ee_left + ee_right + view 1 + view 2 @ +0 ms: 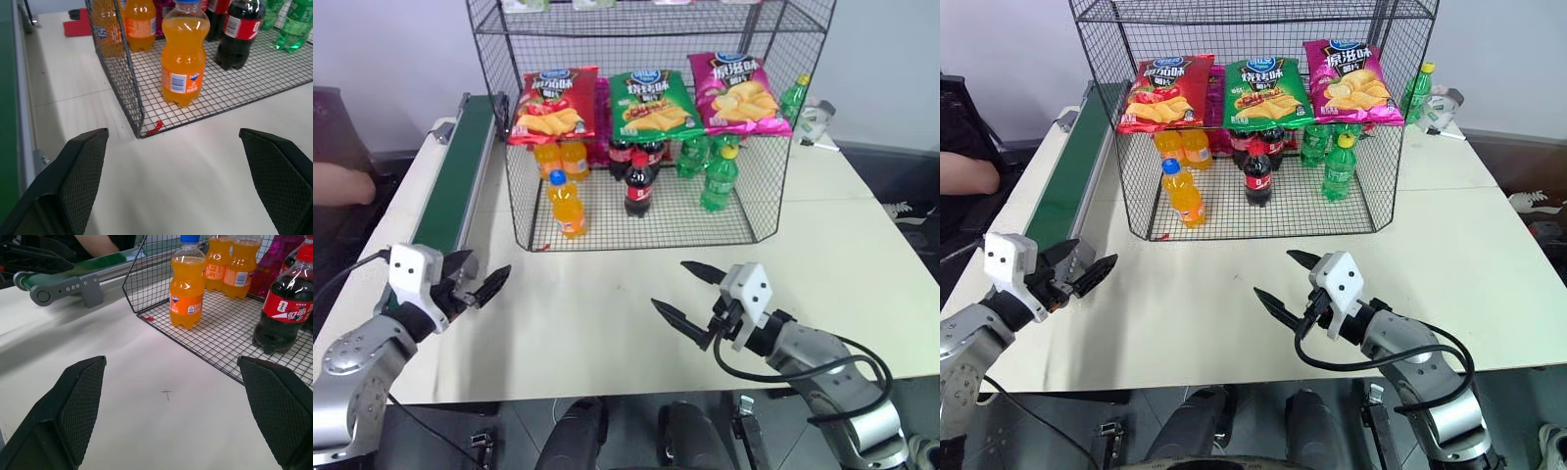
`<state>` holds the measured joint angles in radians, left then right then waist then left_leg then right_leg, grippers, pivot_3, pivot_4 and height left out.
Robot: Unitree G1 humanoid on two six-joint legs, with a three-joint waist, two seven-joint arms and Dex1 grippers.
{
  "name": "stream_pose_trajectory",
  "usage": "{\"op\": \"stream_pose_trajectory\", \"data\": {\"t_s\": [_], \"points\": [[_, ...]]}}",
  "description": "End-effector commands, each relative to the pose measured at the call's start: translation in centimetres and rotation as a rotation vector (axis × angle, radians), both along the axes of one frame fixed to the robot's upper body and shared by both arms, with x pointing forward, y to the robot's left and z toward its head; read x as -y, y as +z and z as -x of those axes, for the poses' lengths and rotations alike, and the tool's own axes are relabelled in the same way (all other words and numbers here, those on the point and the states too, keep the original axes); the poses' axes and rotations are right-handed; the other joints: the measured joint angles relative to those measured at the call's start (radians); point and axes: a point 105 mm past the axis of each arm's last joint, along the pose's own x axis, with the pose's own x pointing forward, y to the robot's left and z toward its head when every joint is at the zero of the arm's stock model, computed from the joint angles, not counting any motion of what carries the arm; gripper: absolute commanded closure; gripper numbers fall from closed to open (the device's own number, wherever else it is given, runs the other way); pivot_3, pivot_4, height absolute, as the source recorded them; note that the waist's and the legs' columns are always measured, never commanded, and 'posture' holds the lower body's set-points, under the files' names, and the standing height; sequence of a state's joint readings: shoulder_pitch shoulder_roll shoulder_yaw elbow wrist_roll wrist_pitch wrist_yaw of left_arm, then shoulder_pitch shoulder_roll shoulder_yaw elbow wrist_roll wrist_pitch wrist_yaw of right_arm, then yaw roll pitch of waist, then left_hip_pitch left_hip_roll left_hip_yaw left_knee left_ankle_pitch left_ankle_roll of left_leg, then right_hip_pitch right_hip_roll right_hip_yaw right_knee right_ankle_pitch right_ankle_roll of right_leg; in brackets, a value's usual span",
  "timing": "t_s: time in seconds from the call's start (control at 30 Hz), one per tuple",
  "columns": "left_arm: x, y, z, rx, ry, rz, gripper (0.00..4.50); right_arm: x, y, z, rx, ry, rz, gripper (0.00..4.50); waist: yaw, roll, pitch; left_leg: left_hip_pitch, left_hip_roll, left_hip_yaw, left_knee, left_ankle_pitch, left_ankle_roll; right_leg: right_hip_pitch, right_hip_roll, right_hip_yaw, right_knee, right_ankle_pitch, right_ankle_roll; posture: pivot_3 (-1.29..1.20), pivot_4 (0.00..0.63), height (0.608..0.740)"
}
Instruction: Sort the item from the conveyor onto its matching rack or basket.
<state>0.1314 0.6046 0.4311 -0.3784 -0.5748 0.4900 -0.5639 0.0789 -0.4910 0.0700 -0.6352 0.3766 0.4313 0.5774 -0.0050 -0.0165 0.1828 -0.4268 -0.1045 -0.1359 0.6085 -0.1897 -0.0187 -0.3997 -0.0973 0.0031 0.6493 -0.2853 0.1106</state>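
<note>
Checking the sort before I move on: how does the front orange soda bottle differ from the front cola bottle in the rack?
The orange soda bottle has a blue cap, orange liquid and an orange label; the cola bottle has a red cap, dark liquid and a red label. The orange one stands near the rack's left front corner, the cola toward the middle. Both are small, clear, upright on the bottom mesh shelf, and touched by no pincer.

A: Where's the orange bottle?
B: Upright on the rack floor, near its corner, two more orange bottles behind.
A: And the gripper?
B: Fingers wide apart over the table.
</note>
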Motion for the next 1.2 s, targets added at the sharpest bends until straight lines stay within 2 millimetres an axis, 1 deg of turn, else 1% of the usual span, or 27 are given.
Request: {"op": "stream_pose_trajectory", "data": {"t_s": [0.03, 0.3, 0.53, 0.63, 0.77, 1.07, 1.2], "points": [[-0.3, 1.4, 0.3, 0.065, 0.011, -0.016, 0.03, -0.7, 1.6, 0.6, 0.062, 0.035, -0.026, 0.0, 0.001, 0.0, 0.0, 0.0, 0.0, 0.0, 0.0, -0.001, -0.001, 0.0, 0.0, 0.0, 0.0, 0.0, 0.0, 0.0, 0.15, 0.74], [-0.7, 0.9, 0.3, 0.047, 0.023, -0.016, 0.03, -0.8, 1.7, 0.6, 0.064, 0.044, -0.026, 0.0, 0.001, 0.0, 0.0, 0.0, 0.0, 0.0, 0.0, -0.001, -0.001, 0.0, 0.0, 0.0, 0.0, 0.0, -0.001, 0.0, 0.15, 0.74], [-0.9, 0.9, 0.2, 0.045, 0.028, -0.024, 0.03, -1.0, 2.0, 0.4, 0.067, 0.048, -0.028, 0.0, 0.001, 0.0, 0.0, 0.0, 0.0, 0.0, 0.0, -0.001, -0.001, 0.0, 0.0, 0.0, 0.0, 0.0, -0.001, 0.0, 0.15, 0.74], [-0.9, 1.1, -0.1, 0.048, 0.025, -0.025, 0.03, -1.2, 2.3, 0.0, 0.071, 0.047, -0.03, 0.0, 0.0, 0.0, 0.0, 0.0, 0.0, 0.0, 0.0, -0.001, -0.001, 0.0, 0.0, 0.0, 0.0, 0.0, -0.001, 0.0, 0.15, 0.74], [-1.6, 2.1, -1.1, 0.083, 0.054, -0.017, 0.03, -1.3, 3.0, -1.1, 0.077, 0.041, -0.03, 0.0, 0.006, 0.0, 0.0, 0.0, 0.0, 0.0, 0.0, -0.001, -0.001, 0.0, 0.0, 0.0, 0.0, 0.0, -0.001, 0.0, 0.15, 0.74], [-2.0, 2.6, -1.2, 0.114, 0.087, -0.024, 0.03, -1.9, 3.6, -1.1, 0.067, 0.053, -0.041, 0.0, 0.017, 0.0, 0.0, 0.0, 0.0, 0.0, -0.001, 0.0, 0.001, -0.001, 0.0, 0.0, -0.001, 0.0, 0.0, 0.0, 0.15, 0.74], [-2.2, 2.4, -1.3, 0.119, 0.109, -0.029, 0.03, -1.9, 3.6, -1.1, 0.067, 0.04, -0.051, 0.0, 0.017, 0.0, 0.0, 0.0, 0.0, 0.0, 0.0, -0.001, -0.001, 0.0, 0.0, 0.0, -0.001, 0.0, -0.001, 0.0, 0.15, 0.74]]}}
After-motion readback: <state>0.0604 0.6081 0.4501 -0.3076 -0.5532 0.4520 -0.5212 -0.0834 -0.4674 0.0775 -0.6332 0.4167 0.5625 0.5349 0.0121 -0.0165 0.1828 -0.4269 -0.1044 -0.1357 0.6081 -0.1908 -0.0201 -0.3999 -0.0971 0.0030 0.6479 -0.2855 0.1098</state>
